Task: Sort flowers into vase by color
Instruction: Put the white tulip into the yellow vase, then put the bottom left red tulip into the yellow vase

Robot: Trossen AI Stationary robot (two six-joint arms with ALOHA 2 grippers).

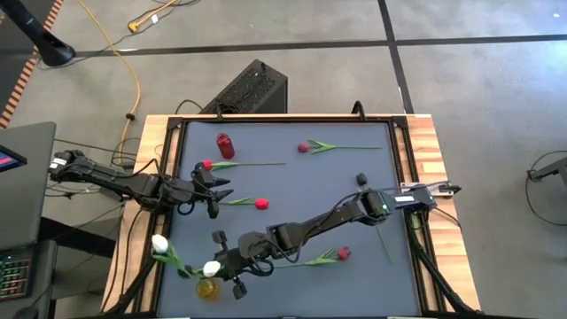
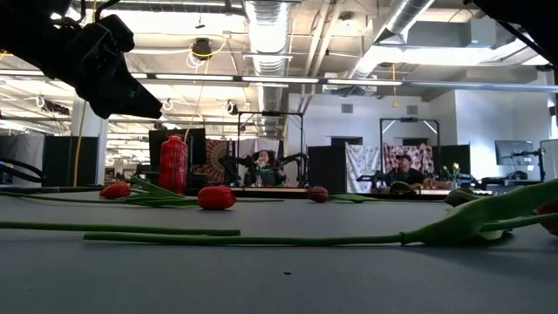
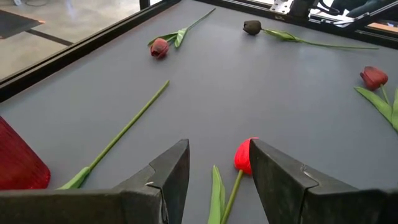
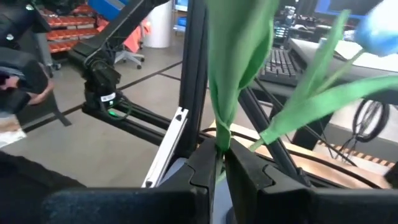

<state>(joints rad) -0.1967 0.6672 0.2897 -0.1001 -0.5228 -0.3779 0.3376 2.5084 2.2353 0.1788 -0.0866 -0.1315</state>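
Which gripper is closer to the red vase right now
Left. The left gripper hovers over a red tulip just in front of the red vase. The right gripper is at the opposite table edge, pinching a white tulip's stem by the yellow vase.

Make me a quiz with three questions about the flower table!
1. Where is the red ribbed vase?
A. on the grey mat
B. on the floor
C. held by an arm

2. How many red tulip heads lie on the mat?
A. one
B. four
C. seven

3. What are the right arm's fingers doing?
A. spread wide and empty
B. shut on a green stem
C. resting on the red vase

Answers:
1 A: the red ribbed vase stands on the grey mat.
2 B: the high view shows four red tulip heads.
3 B: the right arm's fingers pinch the green stem.
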